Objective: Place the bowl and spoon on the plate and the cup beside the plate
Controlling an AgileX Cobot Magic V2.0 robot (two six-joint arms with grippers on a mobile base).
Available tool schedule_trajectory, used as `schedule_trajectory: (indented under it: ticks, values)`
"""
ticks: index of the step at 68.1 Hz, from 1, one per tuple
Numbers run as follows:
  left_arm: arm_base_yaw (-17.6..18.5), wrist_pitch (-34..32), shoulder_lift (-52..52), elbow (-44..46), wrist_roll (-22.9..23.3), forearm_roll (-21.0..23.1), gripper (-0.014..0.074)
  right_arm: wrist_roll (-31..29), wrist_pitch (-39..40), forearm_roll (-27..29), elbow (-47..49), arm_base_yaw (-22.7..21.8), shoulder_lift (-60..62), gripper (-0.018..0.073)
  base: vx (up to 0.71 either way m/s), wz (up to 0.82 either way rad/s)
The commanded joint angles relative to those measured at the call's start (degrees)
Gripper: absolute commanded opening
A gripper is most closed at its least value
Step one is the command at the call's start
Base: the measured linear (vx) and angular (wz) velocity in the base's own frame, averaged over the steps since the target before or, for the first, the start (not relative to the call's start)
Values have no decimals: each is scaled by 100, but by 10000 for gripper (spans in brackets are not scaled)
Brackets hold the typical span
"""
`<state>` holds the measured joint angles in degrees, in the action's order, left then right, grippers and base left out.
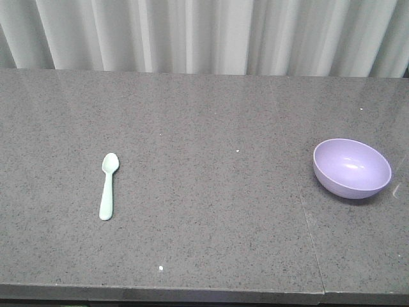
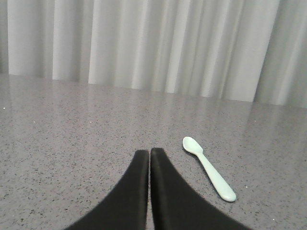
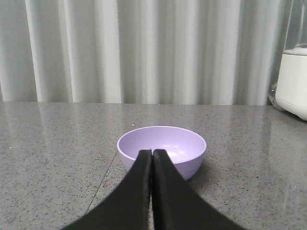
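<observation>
A lavender bowl (image 1: 352,167) sits upright and empty on the right side of the grey countertop. A mint-green spoon (image 1: 108,186) lies flat on the left side, head pointing away from the front edge. In the left wrist view my left gripper (image 2: 149,151) is shut with nothing in it, and the spoon (image 2: 209,168) lies just to its right. In the right wrist view my right gripper (image 3: 152,152) is shut and empty, with the bowl (image 3: 162,150) straight ahead, close behind the tips. Neither gripper shows in the front view. The plate and the cup are out of view.
A grey speckled countertop (image 1: 204,128) runs to a pleated white curtain (image 1: 204,35) at the back. A seam (image 1: 307,217) crosses the counter left of the bowl. A white appliance (image 3: 293,81) stands at the far right in the right wrist view.
</observation>
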<state>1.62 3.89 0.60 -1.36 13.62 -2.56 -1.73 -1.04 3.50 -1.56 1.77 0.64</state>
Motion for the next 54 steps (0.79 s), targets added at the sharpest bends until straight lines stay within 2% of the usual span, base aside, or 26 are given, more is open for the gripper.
schedule_trajectory:
  ticks: [1, 54]
  values:
    - [47, -428, 83, 106, 46, 42, -6, -41, 405, -2, -57, -38, 40, -11, 0, 0]
    - [47, -452, 83, 130, 50, 42, -6, -41, 438, -2, -57, -38, 40, -11, 0, 0]
